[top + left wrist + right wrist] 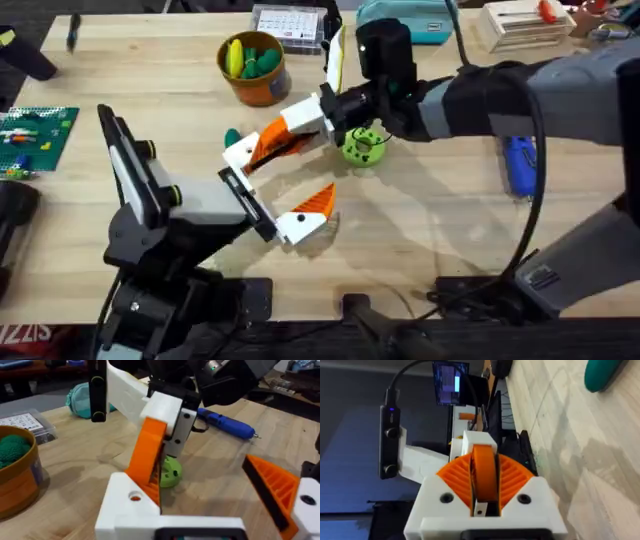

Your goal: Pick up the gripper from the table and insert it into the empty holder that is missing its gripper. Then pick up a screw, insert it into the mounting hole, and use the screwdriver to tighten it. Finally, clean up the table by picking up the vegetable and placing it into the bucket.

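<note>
One orange wedge-shaped finger of your left gripper (278,136) sits clamped in your right gripper (322,118).
Your left gripper (290,210) has its jaws wide apart, holding nothing, just near of it.

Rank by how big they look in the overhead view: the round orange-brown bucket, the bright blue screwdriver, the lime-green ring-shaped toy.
1. Round orange-brown bucket.
2. Bright blue screwdriver, though an arm partly hides it, so its place is unsure.
3. Lime-green ring-shaped toy.
</note>
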Available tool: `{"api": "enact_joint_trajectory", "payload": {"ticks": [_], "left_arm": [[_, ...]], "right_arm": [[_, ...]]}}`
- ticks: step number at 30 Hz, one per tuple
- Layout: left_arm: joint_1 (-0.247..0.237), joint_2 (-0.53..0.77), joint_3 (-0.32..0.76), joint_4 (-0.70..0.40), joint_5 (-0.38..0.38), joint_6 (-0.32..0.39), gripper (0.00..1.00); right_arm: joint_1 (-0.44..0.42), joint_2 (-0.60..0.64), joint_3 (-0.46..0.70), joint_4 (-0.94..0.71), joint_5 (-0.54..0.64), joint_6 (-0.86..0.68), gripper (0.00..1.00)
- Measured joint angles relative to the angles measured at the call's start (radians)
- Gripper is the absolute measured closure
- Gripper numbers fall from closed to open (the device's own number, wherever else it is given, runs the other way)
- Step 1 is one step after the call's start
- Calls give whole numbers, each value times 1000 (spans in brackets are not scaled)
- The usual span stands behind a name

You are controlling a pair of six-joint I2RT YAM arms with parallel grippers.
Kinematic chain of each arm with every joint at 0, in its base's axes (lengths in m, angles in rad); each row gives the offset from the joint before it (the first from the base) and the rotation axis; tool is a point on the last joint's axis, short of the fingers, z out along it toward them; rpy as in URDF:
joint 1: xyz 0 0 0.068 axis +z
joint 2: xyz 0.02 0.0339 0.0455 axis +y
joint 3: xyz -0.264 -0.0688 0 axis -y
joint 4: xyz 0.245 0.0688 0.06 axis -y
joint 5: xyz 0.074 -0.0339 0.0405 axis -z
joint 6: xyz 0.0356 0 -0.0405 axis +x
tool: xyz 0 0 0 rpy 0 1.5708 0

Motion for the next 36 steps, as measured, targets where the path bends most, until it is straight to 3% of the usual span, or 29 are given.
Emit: {"api": "enact_joint_trajectory", "payload": {"ticks": [16, 20, 23, 24, 36], "left_arm": [[-12, -1, 0, -2, 67, 24, 14], [-12, -1, 0, -3, 76, 24, 15], [-12, -1, 0, -3, 78, 24, 14], [-12, -1, 0, -3, 78, 24, 14], [-12, -1, 0, -3, 78, 24, 14]], "right_arm": [[-39, 0, -2, 3, -70, 4, 612], [-63, 0, -2, 4, -82, 7, 401], [-76, 0, -2, 3, -83, 6, 48], [-80, 0, -2, 4, -79, 7, 20], [-222, 0, -2, 4, 100, 7, 10]]}}
